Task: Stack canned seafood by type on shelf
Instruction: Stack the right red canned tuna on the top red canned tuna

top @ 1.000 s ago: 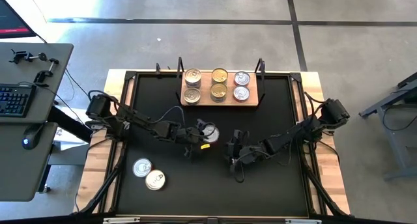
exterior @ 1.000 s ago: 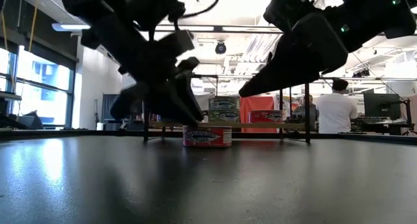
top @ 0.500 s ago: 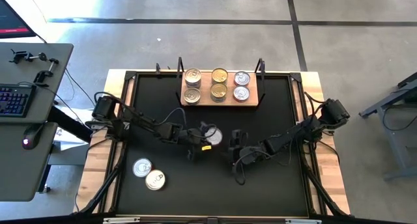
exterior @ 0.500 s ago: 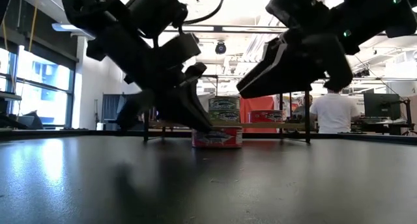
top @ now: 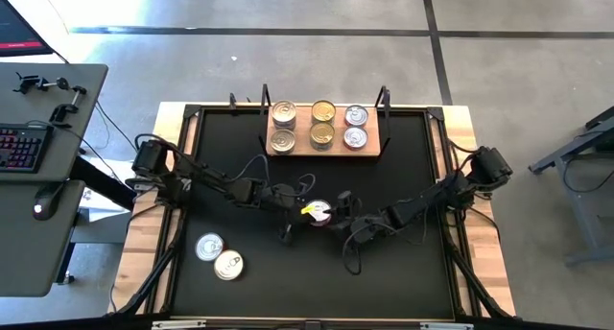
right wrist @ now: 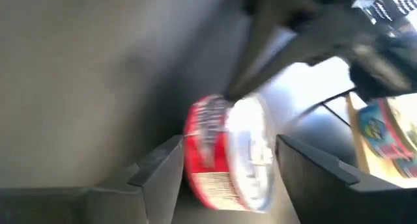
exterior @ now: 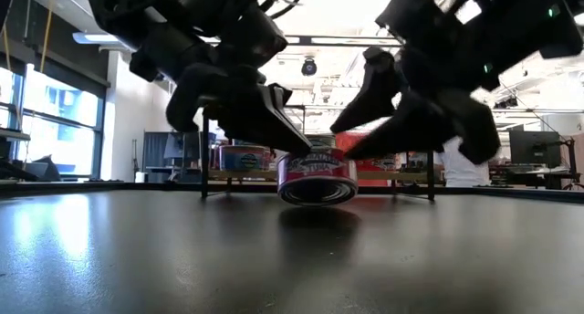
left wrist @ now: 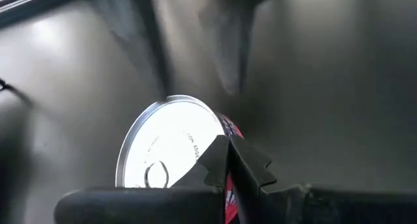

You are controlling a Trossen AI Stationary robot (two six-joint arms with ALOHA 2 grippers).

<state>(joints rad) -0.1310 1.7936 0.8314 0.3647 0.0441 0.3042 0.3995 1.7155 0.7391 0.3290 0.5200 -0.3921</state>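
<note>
Mid-desk, the left tool (top: 305, 211) has its fingers closed on the red-labelled tin (top: 319, 213), handing it over, while the right tool (top: 338, 215) stands spread wide around the same tin, not yet clamped. It looks like the hand-over step: the right tool needs to close squarely on the tin's sides, then carry it up to the shelf (top: 327, 148) and its matching stack.

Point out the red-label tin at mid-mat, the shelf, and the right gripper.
Red-label tin (exterior: 317, 175), low view, on its side label.
Shelf (top: 374, 144), high view, on bare wood at the board's right end.
Right gripper (right wrist: 225, 168), right wrist view, midway between its fingertips.
</note>
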